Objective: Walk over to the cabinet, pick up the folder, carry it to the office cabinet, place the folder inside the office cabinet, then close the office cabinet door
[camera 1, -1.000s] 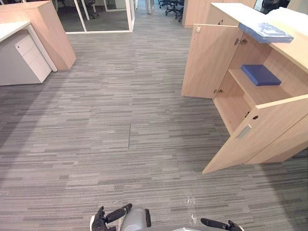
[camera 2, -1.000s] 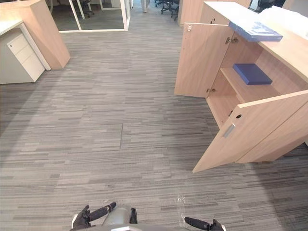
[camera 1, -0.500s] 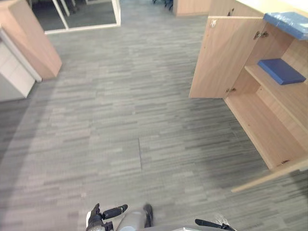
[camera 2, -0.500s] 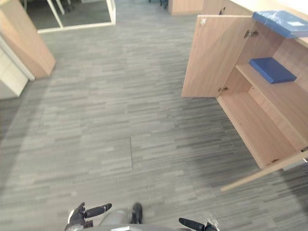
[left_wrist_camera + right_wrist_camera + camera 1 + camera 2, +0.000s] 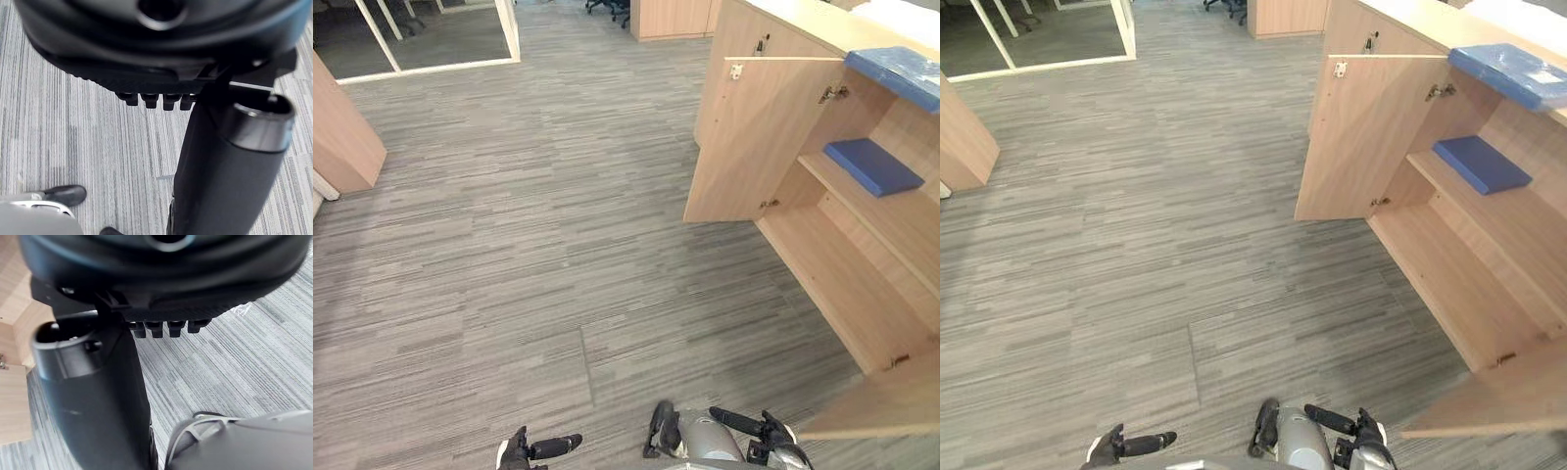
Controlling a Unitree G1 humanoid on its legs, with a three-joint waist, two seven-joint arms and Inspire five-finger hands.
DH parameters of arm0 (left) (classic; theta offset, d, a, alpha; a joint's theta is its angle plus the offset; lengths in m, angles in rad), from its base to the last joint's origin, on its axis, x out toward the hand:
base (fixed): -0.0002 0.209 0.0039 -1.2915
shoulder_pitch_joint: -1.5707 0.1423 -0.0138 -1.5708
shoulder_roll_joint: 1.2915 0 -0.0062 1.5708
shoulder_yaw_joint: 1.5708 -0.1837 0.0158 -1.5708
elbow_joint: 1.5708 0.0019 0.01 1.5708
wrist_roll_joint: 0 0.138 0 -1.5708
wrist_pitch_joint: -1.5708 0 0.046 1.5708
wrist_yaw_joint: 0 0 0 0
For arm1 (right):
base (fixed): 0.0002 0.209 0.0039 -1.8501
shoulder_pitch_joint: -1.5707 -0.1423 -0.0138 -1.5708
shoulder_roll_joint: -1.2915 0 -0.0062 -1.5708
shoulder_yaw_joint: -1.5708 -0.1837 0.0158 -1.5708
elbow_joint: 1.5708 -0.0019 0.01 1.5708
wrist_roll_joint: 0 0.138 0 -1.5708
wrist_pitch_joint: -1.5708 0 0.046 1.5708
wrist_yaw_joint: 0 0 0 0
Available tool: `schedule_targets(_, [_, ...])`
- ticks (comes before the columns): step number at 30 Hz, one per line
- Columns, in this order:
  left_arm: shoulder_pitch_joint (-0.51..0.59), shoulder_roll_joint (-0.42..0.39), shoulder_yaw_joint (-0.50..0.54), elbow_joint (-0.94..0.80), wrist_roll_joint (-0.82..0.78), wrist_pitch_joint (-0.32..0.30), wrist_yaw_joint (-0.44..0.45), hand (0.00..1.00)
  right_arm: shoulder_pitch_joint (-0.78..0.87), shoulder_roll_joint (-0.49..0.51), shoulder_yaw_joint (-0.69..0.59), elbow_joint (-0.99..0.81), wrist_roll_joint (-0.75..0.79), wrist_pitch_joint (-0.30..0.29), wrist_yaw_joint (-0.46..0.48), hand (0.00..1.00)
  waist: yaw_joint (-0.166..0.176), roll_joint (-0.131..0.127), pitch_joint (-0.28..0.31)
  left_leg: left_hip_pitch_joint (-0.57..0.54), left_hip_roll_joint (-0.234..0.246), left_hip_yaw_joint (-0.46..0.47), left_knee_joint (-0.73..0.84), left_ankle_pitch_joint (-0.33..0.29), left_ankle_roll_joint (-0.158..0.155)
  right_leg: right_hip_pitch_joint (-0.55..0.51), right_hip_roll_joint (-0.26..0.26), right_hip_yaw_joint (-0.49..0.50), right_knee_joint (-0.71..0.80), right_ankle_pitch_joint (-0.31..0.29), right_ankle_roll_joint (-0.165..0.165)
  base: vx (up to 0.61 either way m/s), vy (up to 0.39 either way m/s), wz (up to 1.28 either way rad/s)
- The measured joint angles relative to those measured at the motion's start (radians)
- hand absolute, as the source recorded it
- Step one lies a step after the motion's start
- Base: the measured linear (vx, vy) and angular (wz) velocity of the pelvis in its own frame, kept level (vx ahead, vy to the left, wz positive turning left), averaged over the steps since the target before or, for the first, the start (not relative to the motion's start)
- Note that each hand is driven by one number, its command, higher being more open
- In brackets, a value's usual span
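L hand (image 5: 521, 451) hangs low at the view's bottom edge, over carpet (image 5: 509, 245). Its fingers (image 5: 149, 100) are straight-ish, apart from thumb, holding nothing. R hand (image 5: 770, 434) is also low, nr the near door (image 5: 886, 406) of the cabinet (image 5: 803, 24); fingers loose, empty too. Cabinet stands to the right w/ both doors swung open, and the far door (image 5: 759, 137) sticks out over the carpet. Light-blue folder (image 5: 901, 73) lies flat on cabinet top, at its front edge, above the opening. Dark-blue folder (image 5: 871, 164) lies flat on inner shelf (image 5: 901, 230), at shelf's far end, by far door's hinges. Both folders are well apart from the hands. Glass partition (image 5: 440, 34) & chairs (image 5: 607, 8) are at far end of room; wood panel (image 5: 342, 137) at left.
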Motion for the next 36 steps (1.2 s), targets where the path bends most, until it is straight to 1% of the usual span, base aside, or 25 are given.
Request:
schedule_targets(1, [0.001, -0.010, 0.018, 0.000, 0.000, 0.004, -0.002, 1.00, 0.001, 0.000, -0.005, 0.001, -0.002, 0.000, -0.003, 1.00, -0.001, 0.008, -0.004, -0.009, 0.021, 0.004, 0.040, -0.007, -0.013, 0.022, 0.029, -0.002, -0.026, -0.011, -0.004, 0.42, -0.197, -0.27])
schedule_targets(2, [0.002, -0.024, 0.051, -0.001, -0.001, 0.007, -0.001, 1.00, 0.003, 0.003, -0.026, 0.001, -0.002, 0.001, -0.006, 1.00, -0.005, 0.020, -0.010, -0.042, 0.053, 0.009, 0.155, -0.026, -0.046, 0.061, 0.069, 0.005, -0.077, -0.019, -0.003, 0.65, -0.295, -0.47])
schedule_targets(3, [0.008, -0.038, 0.112, -0.008, -0.002, 0.010, -0.001, 1.00, 0.010, 0.009, -0.043, -0.004, -0.001, 0.004, -0.008, 1.00, -0.009, 0.023, -0.013, -0.107, 0.084, 0.019, 0.369, -0.032, -0.054, 0.121, 0.104, 0.028, -0.134, -0.019, -0.003, 0.55, -0.232, -0.53])
schedule_targets(4, [0.015, -0.050, 0.145, -0.017, -0.004, 0.011, 0.000, 1.00, 0.020, 0.009, -0.045, -0.015, 0.002, 0.005, -0.008, 1.00, -0.010, 0.032, -0.014, -0.153, 0.111, 0.028, 0.515, -0.022, -0.047, 0.157, 0.125, 0.043, -0.167, -0.019, -0.003, 0.64, -0.218, -0.72])
schedule_targets(5, [0.031, -0.083, 0.199, -0.034, -0.022, 0.011, 0.002, 1.00, 0.046, 0.004, -0.044, -0.044, 0.018, 0.004, -0.009, 1.00, -0.006, 0.064, -0.024, -0.258, 0.183, 0.030, 0.807, 0.065, -0.016, 0.221, 0.172, 0.082, -0.219, -0.024, -0.011, 0.50, -0.080, -0.99])
schedule_targets(6, [0.047, -0.098, 0.228, -0.044, -0.046, 0.010, 0.004, 1.00, 0.056, -0.001, -0.045, -0.052, 0.031, 0.003, -0.013, 1.00, 0.006, 0.085, -0.032, -0.352, 0.249, 0.030, 1.036, 0.083, -0.001, 0.274, 0.211, 0.135, -0.243, -0.036, -0.023, 0.49, -0.040, -1.10])
schedule_targets(7, [0.053, -0.100, 0.239, -0.047, -0.058, 0.010, 0.002, 1.00, 0.054, 0.000, -0.045, -0.049, 0.031, 0.004, -0.014, 1.00, 0.010, 0.086, -0.031, -0.384, 0.268, 0.028, 1.116, 0.080, -0.001, 0.306, 0.220, 0.161, -0.253, -0.042, -0.026, 0.49, 0.003, -1.22])
schedule_targets(9, [0.065, -0.099, 0.254, -0.070, -0.104, 0.006, 0.002, 1.00, 0.051, 0.015, -0.034, -0.026, 0.029, 0.004, -0.014, 1.00, 0.032, 0.048, -0.025, -0.508, 0.280, 0.013, 1.227, 0.048, 0.012, 0.423, 0.213, 0.266, -0.317, -0.047, -0.025, 0.52, 0.013, -1.18])
schedule_targets(12, [0.063, -0.106, 0.250, -0.110, -0.111, -0.008, 0.001, 1.00, 0.037, 0.027, -0.034, -0.008, 0.027, 0.016, -0.020, 1.00, 0.051, 0.041, -0.024, -0.640, 0.251, -0.041, 1.110, -0.001, 0.005, 0.477, 0.193, 0.358, -0.350, -0.058, -0.005, 0.37, 0.066, -0.98])
schedule_targets(13, [0.061, -0.107, 0.250, -0.119, -0.121, -0.013, 0.003, 1.00, 0.020, 0.037, -0.043, 0.009, 0.027, 0.021, -0.021, 1.00, 0.058, 0.030, -0.015, -0.664, 0.215, -0.083, 0.956, -0.025, -0.016, 0.503, 0.167, 0.400, -0.352, -0.068, 0.019, 0.47, 0.214, -1.18])
schedule_targets(14, [0.061, -0.104, 0.250, -0.119, -0.127, -0.015, 0.009, 1.00, 0.019, 0.045, -0.045, 0.017, 0.027, 0.024, -0.022, 1.00, 0.062, 0.019, -0.014, -0.668, 0.166, -0.148, 0.745, -0.025, -0.024, 0.518, 0.135, 0.442, -0.352, -0.083, 0.045, 0.48, 0.238, -1.30])
schedule_targets(15, [0.061, -0.105, 0.250, -0.118, -0.141, -0.019, 0.019, 1.00, 0.022, 0.048, -0.041, 0.013, 0.027, 0.024, -0.022, 1.00, 0.066, 0.017, -0.013, -0.670, 0.143, -0.208, 0.598, -0.010, -0.034, 0.531, 0.114, 0.467, -0.357, -0.095, 0.066, 0.49, 0.286, -1.22])
schedule_targets(16, [0.064, -0.110, 0.251, -0.117, -0.150, -0.018, 0.030, 1.00, 0.025, 0.048, -0.029, 0.002, 0.027, 0.022, -0.023, 1.00, 0.069, 0.019, -0.013, -0.672, 0.133, -0.290, 0.443, 0.019, -0.049, 0.548, 0.092, 0.501, -0.362, -0.112, 0.094, 0.35, 0.231, -0.95])
schedule_targets(18, [0.071, -0.118, 0.256, -0.116, -0.162, -0.019, 0.045, 1.00, 0.044, 0.047, -0.016, -0.011, 0.027, 0.018, -0.025, 1.00, 0.075, 0.027, -0.018, -0.669, 0.137, -0.405, 0.319, 0.056, -0.070, 0.571, 0.070, 0.533, -0.360, -0.142, 0.145, 0.47, 0.363, -0.87])
schedule_targets(20, [0.084, -0.119, 0.260, -0.098, -0.176, -0.014, 0.051, 1.00, 0.060, 0.048, -0.001, -0.012, 0.026, 0.009, -0.028, 1.00, 0.088, 0.032, -0.044, -0.676, 0.136, -0.403, 0.372, 0.226, -0.121, 0.576, 0.037, 0.585, -0.329, -0.168, 0.188, 0.54, 0.456, -0.89])
schedule_targets(21, [0.082, -0.107, 0.260, -0.098, -0.179, -0.014, 0.052, 1.00, 0.060, 0.060, 0.010, -0.012, 0.026, 0.010, -0.028, 1.00, 0.088, 0.011, -0.048, -0.680, 0.128, -0.374, 0.396, 0.202, -0.113, 0.567, 0.014, 0.594, -0.312, -0.167, 0.191, 0.46, 0.402, -0.94])
schedule_targets(23, [0.080, -0.087, 0.270, -0.096, -0.178, -0.016, 0.058, 1.00, 0.063, 0.092, 0.003, -0.023, 0.026, 0.013, -0.021, 1.00, 0.089, -0.037, -0.082, -0.666, 0.119, -0.259, 0.443, 0.137, -0.070, 0.485, -0.057, 0.614, -0.210, -0.139, 0.235, 0.39, 0.367, -1.15])
schedule_targets(25, [0.083, -0.090, 0.290, -0.096, -0.179, -0.011, 0.059, 1.00, 0.062, 0.100, 0.002, -0.036, 0.025, 0.015, -0.016, 1.00, 0.102, -0.046, -0.088, -0.620, 0.119, -0.163, 0.445, 0.105, -0.044, 0.408, -0.105, 0.609, -0.065, -0.135, 0.228, 0.25, 0.322, -1.45])
schedule_targets(26, [0.082, -0.091, 0.289, -0.095, -0.179, -0.010, 0.059, 1.00, 0.060, 0.085, 0.002, -0.041, 0.023, 0.016, -0.010, 1.00, 0.104, -0.042, -0.086, -0.568, 0.118, -0.091, 0.428, 0.093, -0.026, 0.335, -0.149, 0.577, 0.069, -0.112, 0.190, 0.22, 0.422, -1.87])
schedule_targets(27, [0.085, -0.092, 0.288, -0.091, -0.178, -0.012, 0.059, 1.00, 0.057, 0.074, 0.002, -0.041, 0.017, 0.016, 0.000, 1.00, 0.105, -0.029, -0.090, -0.513, 0.117, -0.023, 0.398, 0.085, -0.012, 0.277, -0.205, 0.492, 0.170, -0.087, 0.137, 0.18, 0.411, -1.59])
schedule_targets(29, [0.079, -0.093, 0.274, -0.075, -0.178, -0.020, 0.060, 1.00, 0.045, 0.056, 0.003, -0.034, -0.011, 0.016, 0.003, 1.00, 0.095, -0.011, -0.092, -0.437, 0.114, 0.045, 0.334, 0.079, 0.002, 0.232, -0.262, 0.323, 0.212, -0.074, 0.109, 0.07, 0.239, -1.20])
schedule_targets(31, [0.063, -0.079, 0.235, -0.066, -0.176, -0.024, 0.059, 1.00, 0.028, 0.048, 0.006, -0.015, -0.012, 0.011, 0.003, 1.00, 0.070, -0.003, -0.091, -0.386, 0.121, 0.075, 0.269, 0.085, 0.015, 0.213, -0.229, 0.243, 0.172, -0.098, 0.143, 0.02, 0.095, -0.77])
schedule_targets(32, [0.051, -0.075, 0.204, -0.057, -0.175, -0.031, 0.057, 1.00, 0.020, 0.037, 0.009, 0.004, -0.011, 0.009, 0.004, 1.00, 0.068, 0.005, -0.088, -0.358, 0.126, 0.085, 0.235, 0.082, 0.020, 0.200, -0.187, 0.215, 0.120, -0.117, 0.174, 0.01, -0.012, -0.63])
schedule_targets(33, [0.047, -0.073, 0.187, -0.048, -0.175, -0.032, 0.049, 1.00, 0.023, 0.029, 0.022, 0.012, -0.008, 0.008, 0.003, 1.00, 0.065, 0.012, -0.088, -0.346, 0.134, 0.085, 0.216, 0.077, 0.012, 0.180, -0.133, 0.213, 0.051, -0.122, 0.183, 0.02, -0.037, -0.63])
schedule_targets(36, [0.032, -0.074, 0.192, -0.032, -0.175, -0.032, 0.047, 1.00, 0.029, 0.028, 0.018, 0.008, 0.029, 0.002, -0.003, 1.00, 0.048, 0.001, -0.082, -0.317, 0.136, 0.064, 0.176, 0.081, -0.002, 0.185, -0.069, 0.212, -0.061, -0.100, 0.177, 0.07, -0.160, -0.16])
